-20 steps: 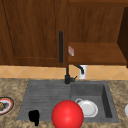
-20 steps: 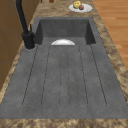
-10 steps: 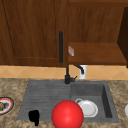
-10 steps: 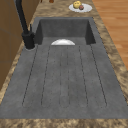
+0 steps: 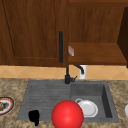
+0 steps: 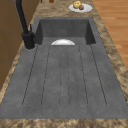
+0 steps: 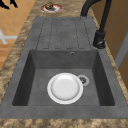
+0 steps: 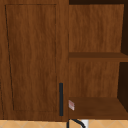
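Front view first: what is there?
A dark grey sink set in a speckled stone tabletop, under brown wooden cabinets. The left hand, plain black, hangs at the lower left of the frame, over the front edge of the ribbed draining board.

Is the hand released, clenched or grasping something?
I cannot tell. It reads as a dark blob, and nothing shows inside it.

What is nearest to it?
A red ball, just to its right at the bottom middle of the frame. The ball overlaps the sink's front rim, with a gap between it and the hand. I cannot tell whether it rests on anything.

And in the basin?
A white plate lies flat on the bottom. In the right side view it sits at the centre of the frame, just beside the drain.

Anything else around the sink?
A black tap stands at the back rim, with a flat white panel on the wall behind it. A red-rimmed plate of food sits at the left edge of the frame. In the left side view another plate with fruit sits at the top, beyond the basin.

And the right side view?
Black streaks in the upper left corner, well apart from the basin, match the left hand.
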`<act>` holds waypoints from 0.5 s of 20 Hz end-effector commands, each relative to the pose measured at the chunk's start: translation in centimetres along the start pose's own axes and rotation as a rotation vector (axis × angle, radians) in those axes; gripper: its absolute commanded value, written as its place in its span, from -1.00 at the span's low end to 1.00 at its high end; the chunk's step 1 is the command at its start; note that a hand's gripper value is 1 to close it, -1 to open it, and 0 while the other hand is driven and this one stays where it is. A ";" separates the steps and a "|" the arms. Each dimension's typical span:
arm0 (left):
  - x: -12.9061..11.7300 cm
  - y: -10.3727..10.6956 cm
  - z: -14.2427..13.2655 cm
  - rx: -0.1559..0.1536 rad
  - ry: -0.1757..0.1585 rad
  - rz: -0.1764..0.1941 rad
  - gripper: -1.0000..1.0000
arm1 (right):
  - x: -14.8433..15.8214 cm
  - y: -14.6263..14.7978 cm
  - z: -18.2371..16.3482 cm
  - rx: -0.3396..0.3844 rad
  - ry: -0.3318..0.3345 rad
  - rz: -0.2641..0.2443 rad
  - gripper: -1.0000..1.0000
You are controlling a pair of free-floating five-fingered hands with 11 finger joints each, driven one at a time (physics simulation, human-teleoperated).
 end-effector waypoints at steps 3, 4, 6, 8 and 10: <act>0.0 0.0 0.0 0.000 0.000 0.000 0.00 | 0.1 -3.4 3.6 0.022 0.025 -0.020 -1.00; 0.0 0.0 0.0 0.000 0.000 0.000 0.00 | 0.2 -3.9 4.2 0.025 0.024 -0.020 -1.00; 0.0 0.0 0.0 0.000 0.000 0.000 0.00 | 0.7 -4.4 5.7 0.037 0.015 -0.025 -1.00; 0.0 0.0 0.0 0.000 0.000 0.000 0.00 | 1.1 -4.7 7.4 0.044 0.003 -0.026 -1.00; 0.0 0.0 0.0 0.000 0.000 0.000 0.00 | 2.2 -4.6 8.9 0.023 0.006 -0.007 -1.00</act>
